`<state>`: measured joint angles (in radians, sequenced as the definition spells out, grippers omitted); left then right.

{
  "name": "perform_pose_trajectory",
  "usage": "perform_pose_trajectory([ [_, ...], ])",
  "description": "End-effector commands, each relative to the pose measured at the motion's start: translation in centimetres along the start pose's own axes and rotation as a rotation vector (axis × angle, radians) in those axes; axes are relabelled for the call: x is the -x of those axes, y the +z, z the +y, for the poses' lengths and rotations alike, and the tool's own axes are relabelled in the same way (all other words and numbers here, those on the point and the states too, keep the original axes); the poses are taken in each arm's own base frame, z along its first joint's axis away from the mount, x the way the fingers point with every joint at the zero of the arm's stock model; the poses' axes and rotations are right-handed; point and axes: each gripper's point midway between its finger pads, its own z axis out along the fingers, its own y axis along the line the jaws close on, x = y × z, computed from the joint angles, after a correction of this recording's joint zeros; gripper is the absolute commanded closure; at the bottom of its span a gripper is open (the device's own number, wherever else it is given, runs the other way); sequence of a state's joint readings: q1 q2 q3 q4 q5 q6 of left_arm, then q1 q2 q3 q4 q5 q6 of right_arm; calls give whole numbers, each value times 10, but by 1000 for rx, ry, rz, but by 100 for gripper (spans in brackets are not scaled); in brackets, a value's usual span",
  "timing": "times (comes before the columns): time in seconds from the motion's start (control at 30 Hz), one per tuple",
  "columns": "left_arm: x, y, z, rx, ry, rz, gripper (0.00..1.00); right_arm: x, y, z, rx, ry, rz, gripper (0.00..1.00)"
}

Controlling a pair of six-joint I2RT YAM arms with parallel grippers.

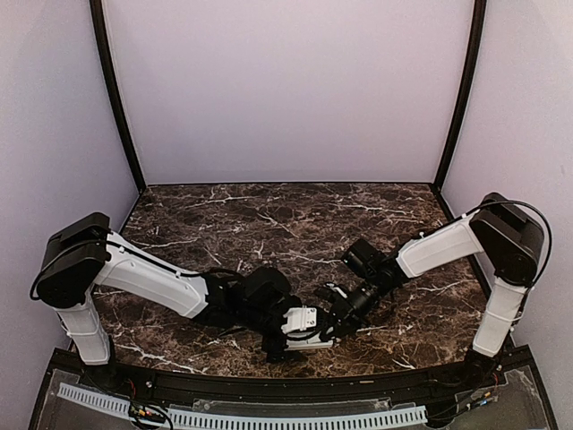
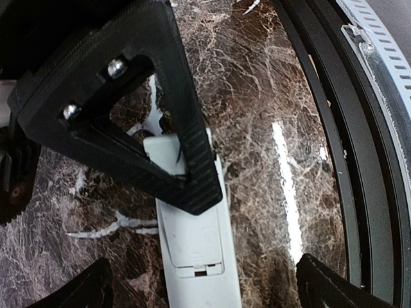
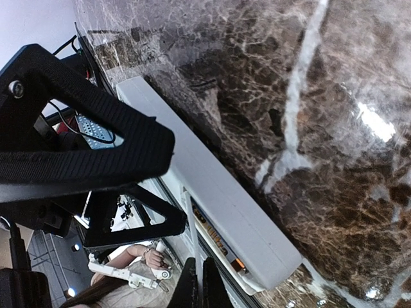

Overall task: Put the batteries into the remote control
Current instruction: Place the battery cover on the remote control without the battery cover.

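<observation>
Marble table, dark brown, white-veined. White remote control lies at lower centre of the top view. Left end effector spread fully wide, straddling the remote, gripping nothing. Right end effector pinched closed, empty, tip at the remote.

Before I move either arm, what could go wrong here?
The right gripper, shut, has its tip at the remote while the left gripper stands open around it, gripping nothing: a push may skid it.
The remote lies near the table's front rim and could slide off.
The grippers are crowded and may collide.
</observation>
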<state>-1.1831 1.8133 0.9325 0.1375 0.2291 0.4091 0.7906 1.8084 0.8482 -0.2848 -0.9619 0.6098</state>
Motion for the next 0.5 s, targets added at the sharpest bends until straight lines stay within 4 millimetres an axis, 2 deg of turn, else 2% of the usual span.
perform_pose_trajectory([
  [0.0,18,1,-1,-17,19,-52,1,0,4,-24,-69,56,7,100],
  [0.07,19,-2,6,24,3,-41,1,-1,4,-25,-71,60,8,100],
  [0.1,25,-9,10,53,-6,-51,1,-1,4,-25,-72,58,7,100],
  [0.17,39,-35,36,216,-3,-75,1,-1,3,-25,-77,56,7,100],
  [0.27,72,-93,57,389,22,-196,1,-2,3,-26,-81,57,6,100],
  [0.3,78,-105,63,436,35,-223,1,-2,3,-27,-82,59,6,100],
  [0.33,96,-129,67,479,44,-298,1,-2,4,-27,-83,60,5,100],
  [0.37,97,-138,70,519,41,-323,1,-2,4,-28,-83,61,4,100],
  [0.4,123,-170,77,597,29,-468,1,-1,4,-28,-83,61,2,100],
  [0.43,116,-180,84,660,-39,-508,1,-1,4,-28,-83,59,0,100],
  [0.47,135,-215,92,737,-92,-668,1,0,4,-28,-83,58,0,100],
])
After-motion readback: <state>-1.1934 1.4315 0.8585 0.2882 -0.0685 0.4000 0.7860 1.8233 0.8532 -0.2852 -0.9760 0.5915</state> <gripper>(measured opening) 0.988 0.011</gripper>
